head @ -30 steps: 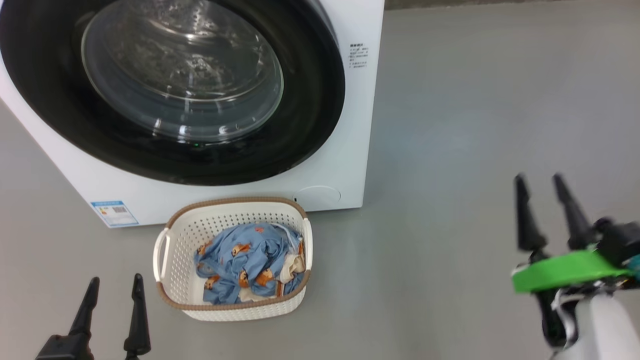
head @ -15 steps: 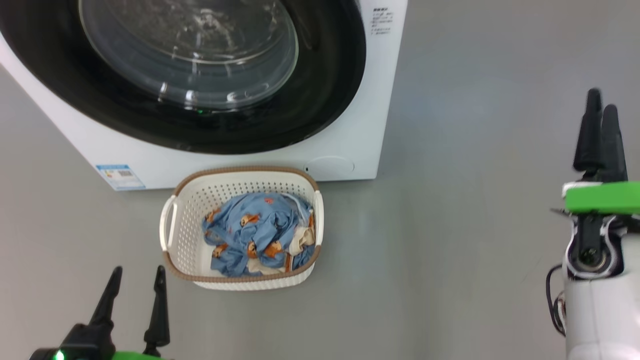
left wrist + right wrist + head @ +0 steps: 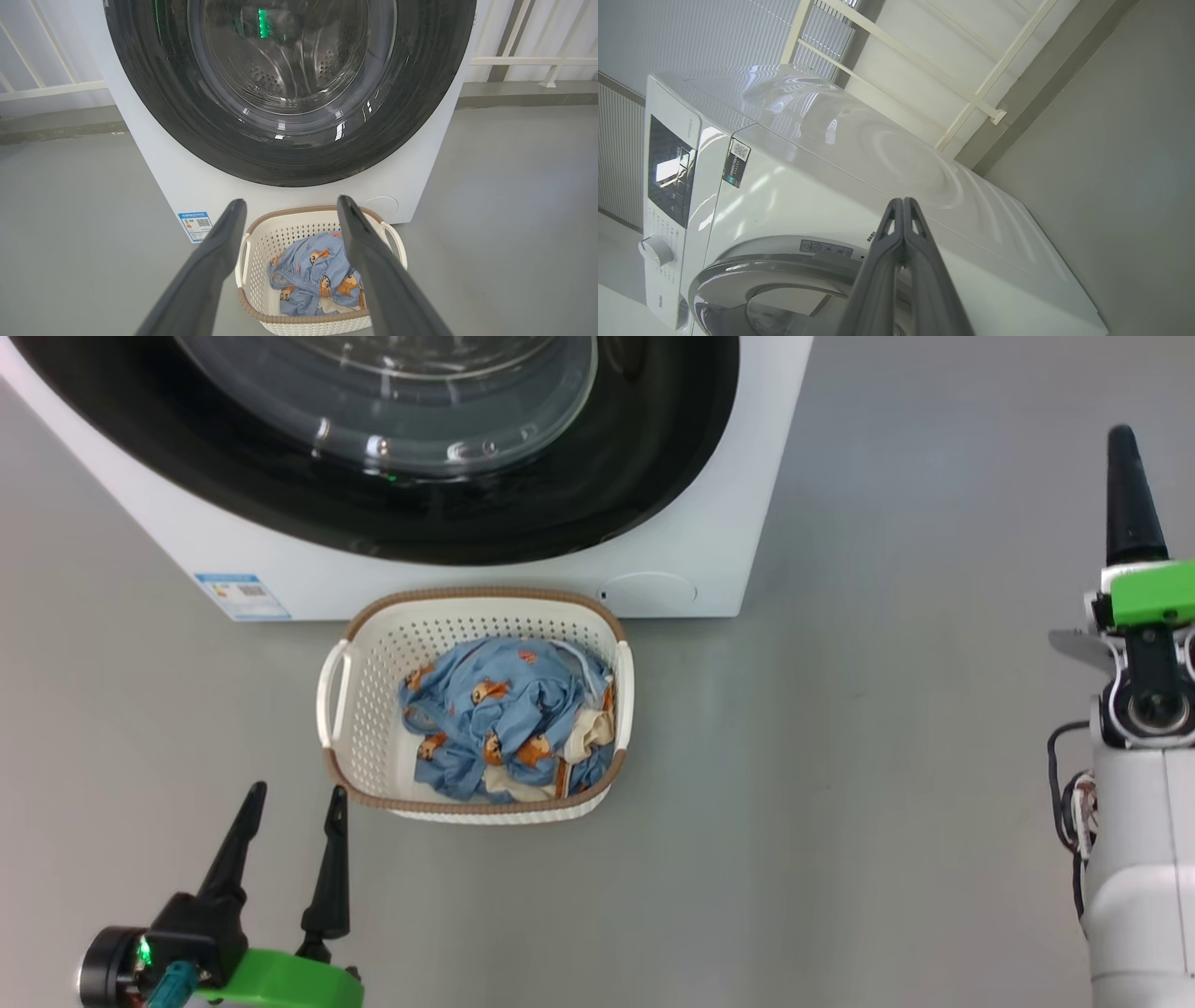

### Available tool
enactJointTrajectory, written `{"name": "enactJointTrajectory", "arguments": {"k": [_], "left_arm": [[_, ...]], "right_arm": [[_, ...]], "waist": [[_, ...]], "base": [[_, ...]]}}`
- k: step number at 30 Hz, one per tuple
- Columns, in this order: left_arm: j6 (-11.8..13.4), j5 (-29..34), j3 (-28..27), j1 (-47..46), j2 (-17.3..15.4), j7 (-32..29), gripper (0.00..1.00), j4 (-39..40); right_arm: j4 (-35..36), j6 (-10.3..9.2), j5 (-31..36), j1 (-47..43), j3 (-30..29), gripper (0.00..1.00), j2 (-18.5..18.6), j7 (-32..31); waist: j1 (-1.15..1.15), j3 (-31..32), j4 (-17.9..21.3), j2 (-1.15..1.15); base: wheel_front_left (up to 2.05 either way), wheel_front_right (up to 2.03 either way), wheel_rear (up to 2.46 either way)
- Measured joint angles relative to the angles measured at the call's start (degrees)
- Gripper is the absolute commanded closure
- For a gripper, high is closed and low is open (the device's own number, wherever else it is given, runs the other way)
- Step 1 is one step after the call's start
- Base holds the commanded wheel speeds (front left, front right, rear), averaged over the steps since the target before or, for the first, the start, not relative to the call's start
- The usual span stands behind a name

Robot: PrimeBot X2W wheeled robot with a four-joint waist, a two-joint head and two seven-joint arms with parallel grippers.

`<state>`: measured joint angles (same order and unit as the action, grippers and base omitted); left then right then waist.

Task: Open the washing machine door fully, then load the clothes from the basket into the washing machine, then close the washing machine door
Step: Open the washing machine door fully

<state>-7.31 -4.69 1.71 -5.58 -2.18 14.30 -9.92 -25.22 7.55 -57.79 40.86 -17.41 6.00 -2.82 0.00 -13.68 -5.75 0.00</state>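
Facing the white front-loading washing machine (image 3: pixel 775 476), its glossy black round door (image 3: pixel 289 156) shut, we poise our right gripper (image 3: pixel 902 201) alongside, fingers pinched together, seemingly to pry it open, our left gripper (image 3: pixel 297 789) spread near the cream perforated basket (image 3: pixel 485 593) of blue bear-print clothes (image 3: pixel 495 709) at its foot.

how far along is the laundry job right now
Nothing looks done: the door is shut on the washer and the clothes lie in the basket. In hand: the right pincer, shut, is raised beside the washer; the left pincer hangs open before the basket. Opening, loading and closing remain.
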Motion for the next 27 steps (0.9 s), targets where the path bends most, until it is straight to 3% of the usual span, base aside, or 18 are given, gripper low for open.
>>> {"name": "enactJointTrajectory", "arguments": {"k": [16,27], "left_arm": [[-0.01,-2.15,2.76,-5.13,0.2,0.16,0.0,1.04],[-0.01,-4.86,5.84,-8.77,0.37,0.16,0.0,1.21]], "right_arm": [[-10.87,-0.01,-2.27,18.66,-3.07,1.0,-0.29,-15.75],[-17.34,-0.15,2.87,29.14,-3.81,1.0,-1.04,-22.24]], "waist": [[0.0,-6.77,-2.77,0.0],[0.0,-10.92,-5.44,0.0]], "base": [[0.0,0.0,0.0],[0.0,0.0,0.0]]}}
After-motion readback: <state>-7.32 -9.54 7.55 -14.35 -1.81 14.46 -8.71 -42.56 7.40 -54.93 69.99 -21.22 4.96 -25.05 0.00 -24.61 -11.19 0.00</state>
